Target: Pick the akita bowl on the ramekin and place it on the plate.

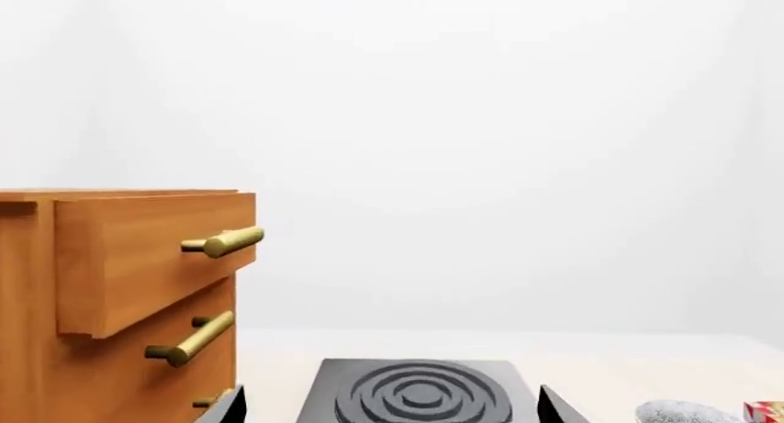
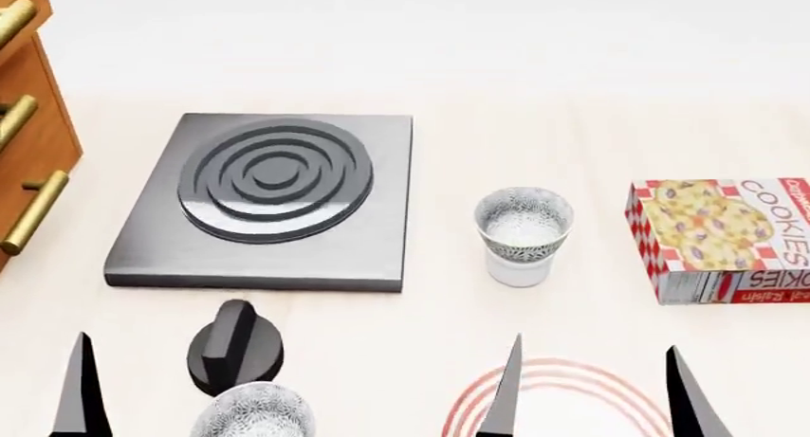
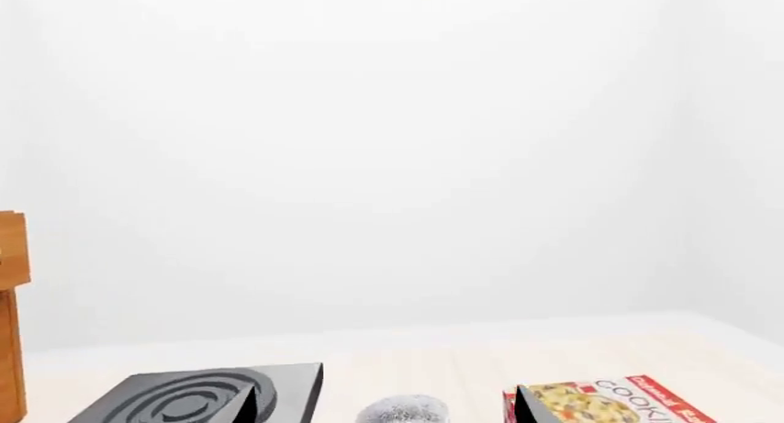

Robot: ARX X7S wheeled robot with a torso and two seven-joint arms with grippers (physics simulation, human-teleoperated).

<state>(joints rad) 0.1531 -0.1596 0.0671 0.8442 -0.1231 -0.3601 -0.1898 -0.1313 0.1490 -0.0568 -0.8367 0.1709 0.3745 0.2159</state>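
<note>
The akita bowl (image 2: 523, 219), white with fine grey speckles, sits upright on the ramekin (image 2: 519, 269), a plain white cup, right of the stove plate. Its top also shows in the right wrist view (image 3: 402, 410), ahead of the jaws. The plate (image 2: 557, 375), white with red rings, lies at the near edge, under my right gripper (image 2: 595, 394), which is open and empty; the bowl stands farther away than its fingertips. My left gripper (image 1: 392, 409) is open and empty, facing the stove plate; only one of its fingertips (image 2: 79, 390) shows in the head view.
A black stove plate (image 2: 266, 195) with a ringed burner lies centre-left, its black knob (image 2: 234, 350) nearer me. A second speckled bowl (image 2: 253, 415) sits at the near edge. A cookies box (image 2: 722, 238) lies at the right. A wooden drawer cabinet (image 1: 117, 304) stands at the far left.
</note>
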